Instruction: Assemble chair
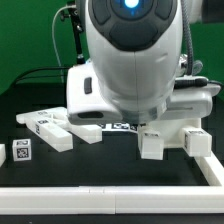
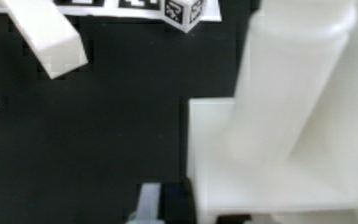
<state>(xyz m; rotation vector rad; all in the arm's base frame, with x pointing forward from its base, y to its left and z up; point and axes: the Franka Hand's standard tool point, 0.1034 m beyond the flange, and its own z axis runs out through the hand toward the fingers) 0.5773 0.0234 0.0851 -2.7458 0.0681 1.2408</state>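
White, glossy Panda arm (image 1: 125, 65) takes up most of ext. view, centre frame, and hides much of the work area behind it. Black table (image 1: 100, 168) underneath. White rail (image 1: 100, 197) runs along its near edge, w/ a second rail (image 1: 212, 170) angling off at the exterior view's right. Green backdrop behind.

Chair, ext. view: biggest piece is a white blocky sub-assy (image 1: 195, 100) behind the arm, toward the exterior view's right, partly hidden. Short white post (image 1: 150, 145) is up off the table just below the arm's lower end. Second post (image 1: 197, 143) is near it, further to the exterior view's right. Can't tell if either is joined to the sub-assy. On the exterior view's left, long bars (image 1: 48, 127) lie flat in a cluster, tags up. Small tagged block (image 1: 22, 152) sits nearer the rail, apart from the cluster.

Wrist view: large white part (image 2: 291, 110) is close to cam and blurred. It reads as a long bar over a wider flat slab. Flat white strip (image 2: 43, 40) lies tilted on the table, well apart from it. Tagged cube (image 2: 185, 12) sits at frame edge, cut off.

Gripper (image 2: 194, 212): only one grey finger (image 2: 149, 205) shows in wrist view, just beside the slab's edge. In ext. view the arm body masks it. Opening width, and whether it grips the part: can't tell.
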